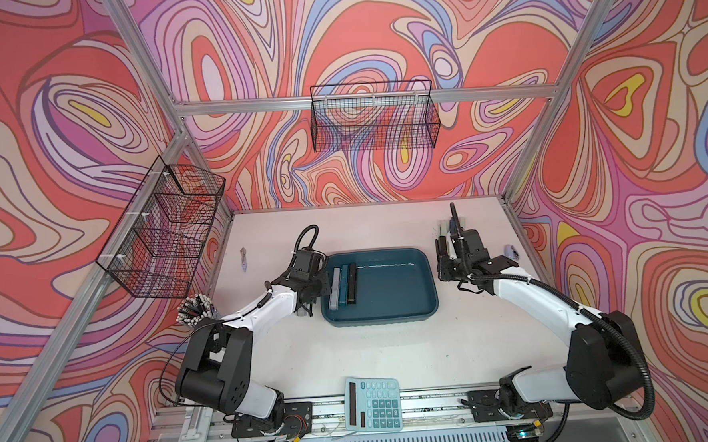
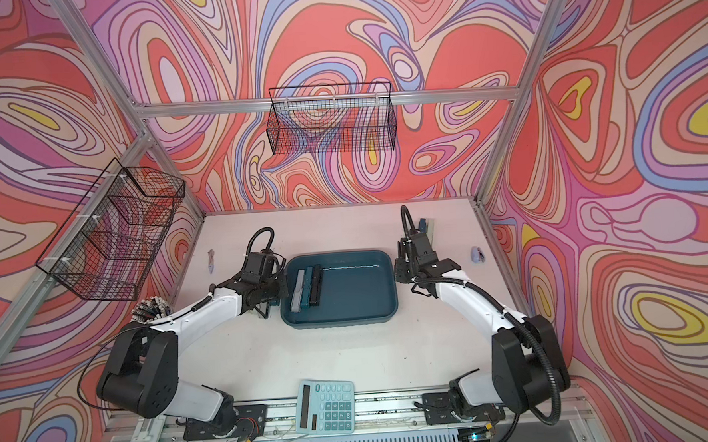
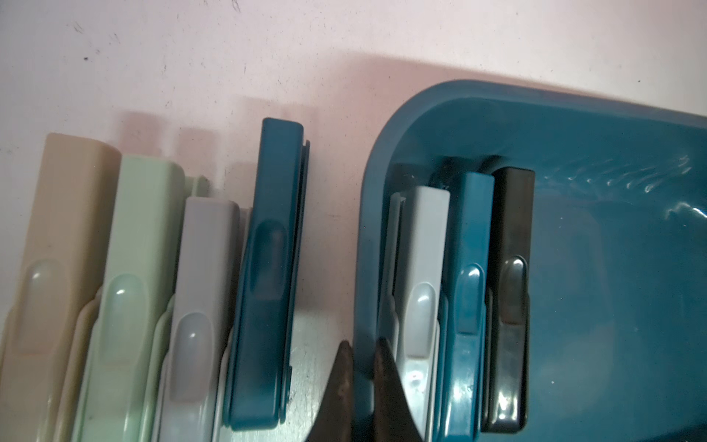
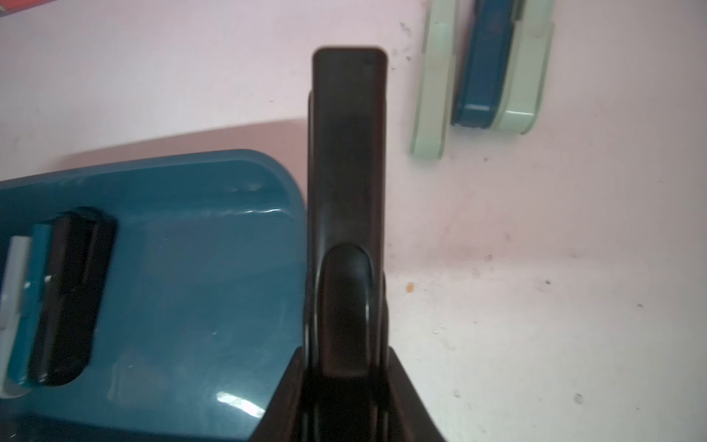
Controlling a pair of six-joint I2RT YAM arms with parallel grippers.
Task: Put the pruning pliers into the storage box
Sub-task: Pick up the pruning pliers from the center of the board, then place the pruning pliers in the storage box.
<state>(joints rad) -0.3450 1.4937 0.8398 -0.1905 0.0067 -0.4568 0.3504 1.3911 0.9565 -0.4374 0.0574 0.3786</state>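
Swirled pink walls close in a pale table [image 1: 392,353]. At its middle sits the box [image 1: 393,290]. Three pliers [image 1: 343,287], grey, teal and black, lie side by side along its left wall, and the rest of its floor is bare. Just outside the right rim, over the table, the right gripper [image 4: 346,382] is clamped on a black plier [image 4: 348,153], the bar pointing away from the wrist. The left gripper [image 3: 365,363] is closed with a tip on each side of the box's left rim, apparently pinching it.

The step in hand looks like the carry. The black plier should cross the rim with clearance and stay parallel to the three inside. It should come down low on the bare floor beside them and only then be let go, so it does not land across the others. The pinch on the rim should stop the box sliding.

Only the right wrist view shows the grip plainly, plus three more [image 4: 478,76] lying on the table beyond; in both top views the arm hides most of that. Only the left wrist view shows a row of four [image 3: 206,268] just beside the box, which the left arm mostly covers from above.
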